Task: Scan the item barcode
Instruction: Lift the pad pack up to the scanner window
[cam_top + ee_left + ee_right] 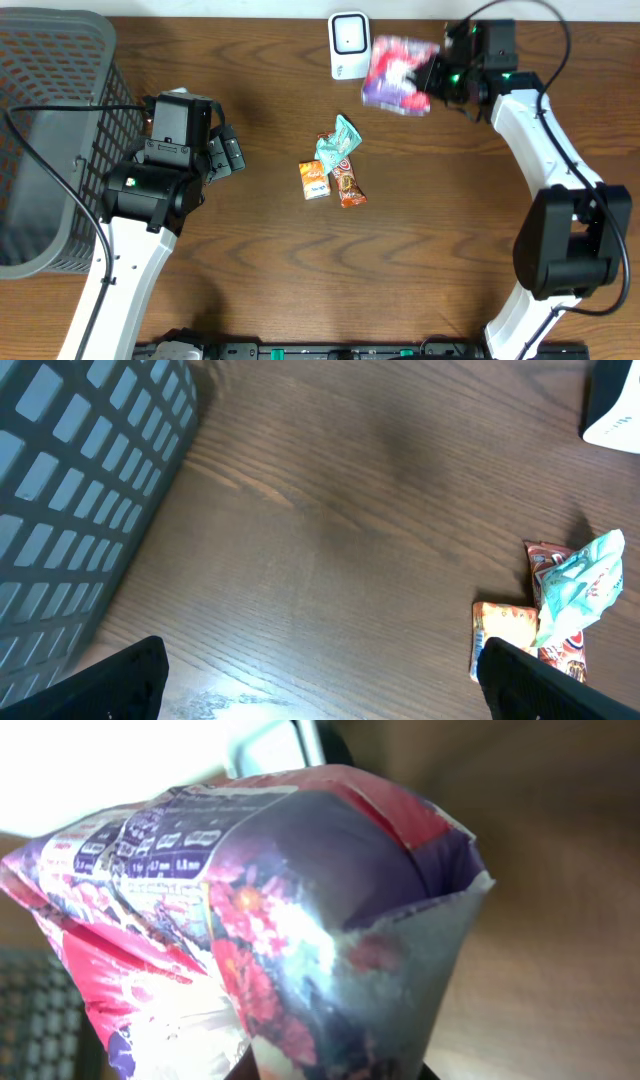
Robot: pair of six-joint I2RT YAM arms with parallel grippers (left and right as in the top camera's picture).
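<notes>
Underneath everything, a dark wood-grain counter (300,260). Along its left edge, a grey plastic lattice basket (40,90), cut off by the frame in the overhead view, inside not readable. Just beside the basket, the left end effector (228,152), fingers spread wide, gripping nothing, poised over bare wood well apart from the goods.

At the far edge, right of centre: the right end effector (437,80), clamped tight on one end of a pink and purple glossy foil pouch (398,72). Pouch lifted off the counter, tilted, just beside a small white box-shaped scanner (348,42) standing at the far edge. Touching it or merely close, impossible to say from above.

Near the counter's middle, a small heap: a crumpled teal wrapper (338,145) lying partly over a red-brown snack packet (347,185), next to a small orange packet (314,179).

Judged progress: picking done, carrying to the scanner done or nearly so, presenting the barcode probably the step in hand. Left to do, by the look of it: getting a read, then setting the pouch aside.

Hard to make out: no barcode found on any visible face of the pouch. In the right wrist view only small white print on a purple panel, too blurred to read. Fingers of the right end effector hidden behind the foil there. Background behind the pouch washed out to a bright blur. No sign either way of a completed scan.
</notes>
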